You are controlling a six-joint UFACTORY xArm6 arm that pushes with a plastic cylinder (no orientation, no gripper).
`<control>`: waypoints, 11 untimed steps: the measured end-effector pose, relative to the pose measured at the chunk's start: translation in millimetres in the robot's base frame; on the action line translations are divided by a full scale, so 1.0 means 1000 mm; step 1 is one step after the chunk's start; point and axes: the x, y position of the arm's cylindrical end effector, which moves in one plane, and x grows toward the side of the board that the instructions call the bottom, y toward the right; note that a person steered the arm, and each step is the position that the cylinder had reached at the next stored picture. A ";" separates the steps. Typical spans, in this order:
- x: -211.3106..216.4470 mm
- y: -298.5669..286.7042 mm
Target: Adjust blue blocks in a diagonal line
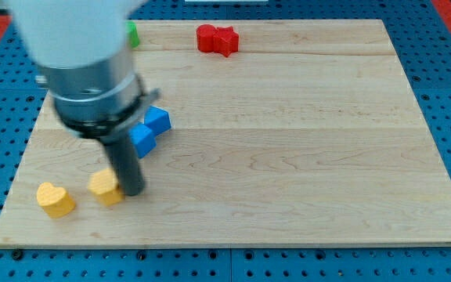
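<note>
Camera view: my tip (pixel 133 190), a jawless rod, seemingly touching yellow block (pixel 105 187), below blue blocks (pixel 149 130).

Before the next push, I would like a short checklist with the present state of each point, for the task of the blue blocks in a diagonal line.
1. My tip in view: ok, it is below the blue blocks, touching or almost touching a yellow block.
2. Both blue blocks visible: ok, the upper blue block and the lower blue block show, the lower one partly hidden by the rod.
3. Blue blocks diagonal: ok, roughly, corner to corner.
4. Tip away from the blue blocks: ok.
5. Yellow heart out of the path: ok, it is at the view's left.
6. Red block and green block far away: ok, at the view's top.
</note>
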 end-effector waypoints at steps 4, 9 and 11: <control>-0.115 0.025; -0.203 0.051; -0.284 0.029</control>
